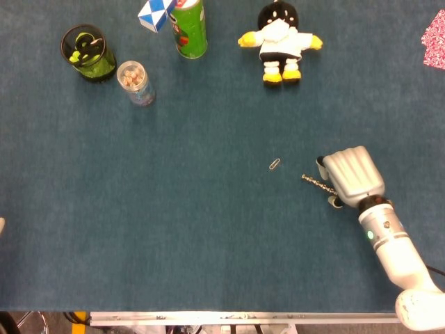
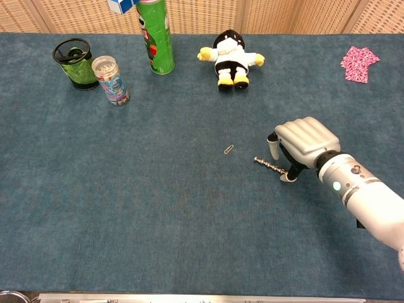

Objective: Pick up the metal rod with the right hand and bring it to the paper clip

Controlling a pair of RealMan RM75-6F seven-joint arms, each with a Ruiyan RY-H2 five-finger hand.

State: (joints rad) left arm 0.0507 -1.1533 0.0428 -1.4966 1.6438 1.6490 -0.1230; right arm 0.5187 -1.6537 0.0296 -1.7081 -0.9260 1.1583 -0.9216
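Nearest to me, my right hand sits low over the blue felt table, palm down, knuckles up, fingers curled downward around the near end of the metal rod. A fingertip touches the cloth just beside that end, and the thumb hangs on the other side. I cannot tell whether the fingers actually grip the rod or only cage it; most of its length lies flat on the felt, sticking out from under the hand toward the left.

Just past the rod's free tip, a little further left and slightly further back, the paper clip lies on the cloth, near the rod but apart from it.

A sliver of something pale shows at the left edge of the head view; I cannot say it is my left hand.

At the far side, left to right: a black mesh cup with green contents, a clear jar, a tall green can with a blue and white cube beside it, a plush doll, and a pink patterned cloth at the far right.
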